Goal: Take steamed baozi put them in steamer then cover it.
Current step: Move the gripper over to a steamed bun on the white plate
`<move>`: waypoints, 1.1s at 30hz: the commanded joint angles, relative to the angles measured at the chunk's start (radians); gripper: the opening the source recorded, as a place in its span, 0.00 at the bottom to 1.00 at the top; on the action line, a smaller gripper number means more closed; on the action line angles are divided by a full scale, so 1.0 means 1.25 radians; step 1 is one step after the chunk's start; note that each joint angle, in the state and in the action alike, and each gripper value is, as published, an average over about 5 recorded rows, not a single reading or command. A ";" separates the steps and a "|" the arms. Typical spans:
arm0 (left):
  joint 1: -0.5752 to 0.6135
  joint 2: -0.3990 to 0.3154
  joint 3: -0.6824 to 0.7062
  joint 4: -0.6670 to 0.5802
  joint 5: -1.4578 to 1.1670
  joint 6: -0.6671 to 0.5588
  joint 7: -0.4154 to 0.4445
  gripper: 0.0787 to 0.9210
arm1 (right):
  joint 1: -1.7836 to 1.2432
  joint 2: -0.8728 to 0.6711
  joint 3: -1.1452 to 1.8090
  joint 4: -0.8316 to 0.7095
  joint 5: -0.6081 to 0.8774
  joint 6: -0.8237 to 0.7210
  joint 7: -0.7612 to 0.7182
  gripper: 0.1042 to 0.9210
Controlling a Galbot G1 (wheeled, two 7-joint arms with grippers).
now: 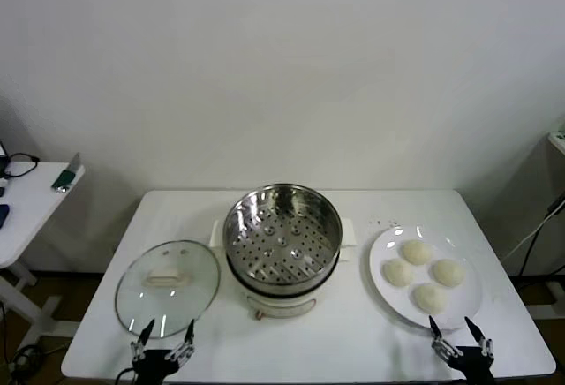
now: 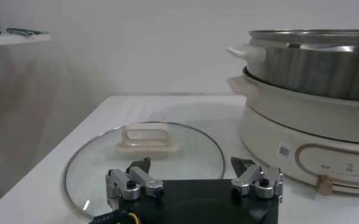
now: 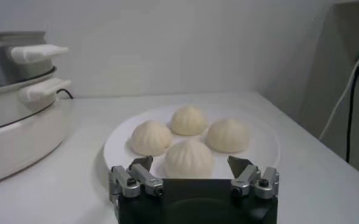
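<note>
My right gripper [image 1: 460, 335], spread and empty, hovers just before the plate [image 1: 385, 298] of four steamed baozi [image 3: 189, 157], my left gripper [image 1: 164, 333] likewise by the cover [image 1: 168, 281]; squeezing hard could dent a soft bun before it reaches the empty steamer [image 1: 282, 230].

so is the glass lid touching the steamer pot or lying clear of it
Apart. The head view shows the glass lid flat on the table with a strip of bare white table between its rim and the steamer.
</note>
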 commanded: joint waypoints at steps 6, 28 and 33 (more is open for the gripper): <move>-0.011 0.000 0.014 -0.001 0.002 -0.002 0.000 0.88 | 0.324 -0.170 0.022 -0.050 -0.039 -0.272 -0.049 0.88; -0.033 -0.002 0.017 -0.005 0.003 -0.001 0.001 0.88 | 1.445 -0.578 -1.115 -0.504 -0.369 -0.015 -0.944 0.88; -0.028 -0.003 0.016 -0.005 0.003 -0.003 0.001 0.88 | 1.689 -0.511 -1.403 -0.568 -0.361 0.005 -1.011 0.88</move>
